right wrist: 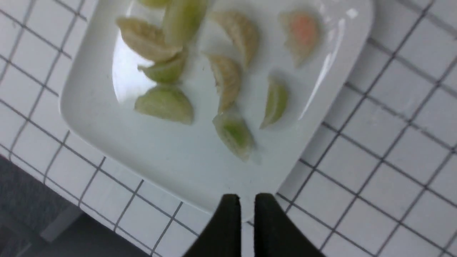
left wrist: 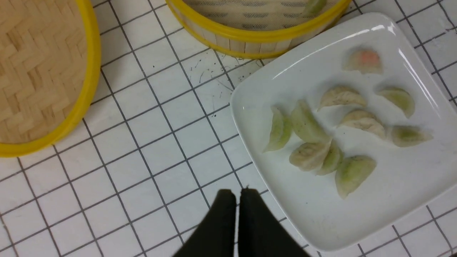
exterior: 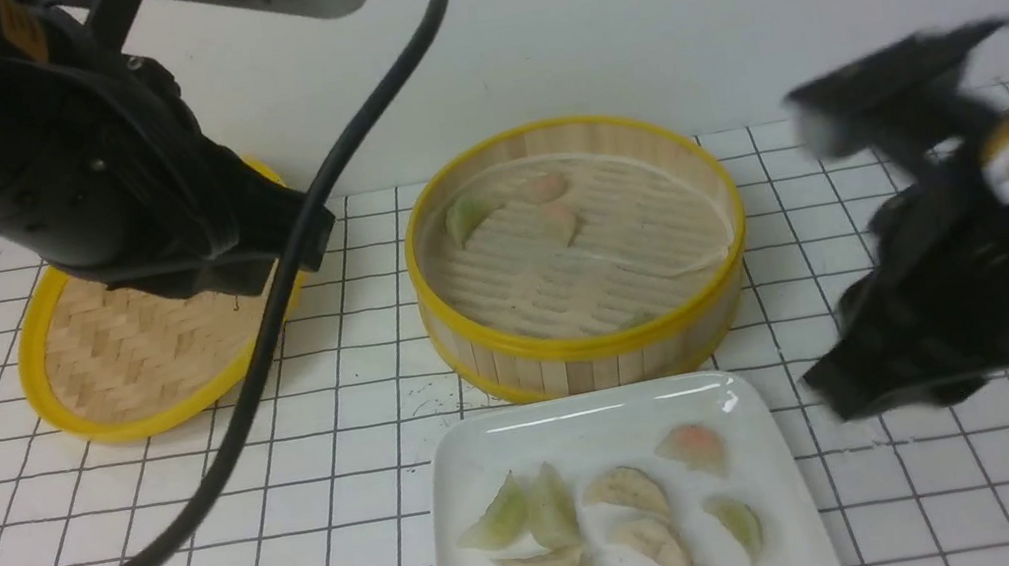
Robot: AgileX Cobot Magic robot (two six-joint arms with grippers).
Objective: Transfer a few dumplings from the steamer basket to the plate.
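Right gripper by the plate edge, jaws nearly together, empty
A low pass could scatter the crowded dumplings; blur possibly hides its height; left gripper closed, empty

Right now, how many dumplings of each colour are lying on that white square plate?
Pale green translucent crescent dumplings: 6
Beige translucent crescent dumplings: 3
Pink-tinted translucent crescent dumpling: 1
Total on the glossy white square plate: 10
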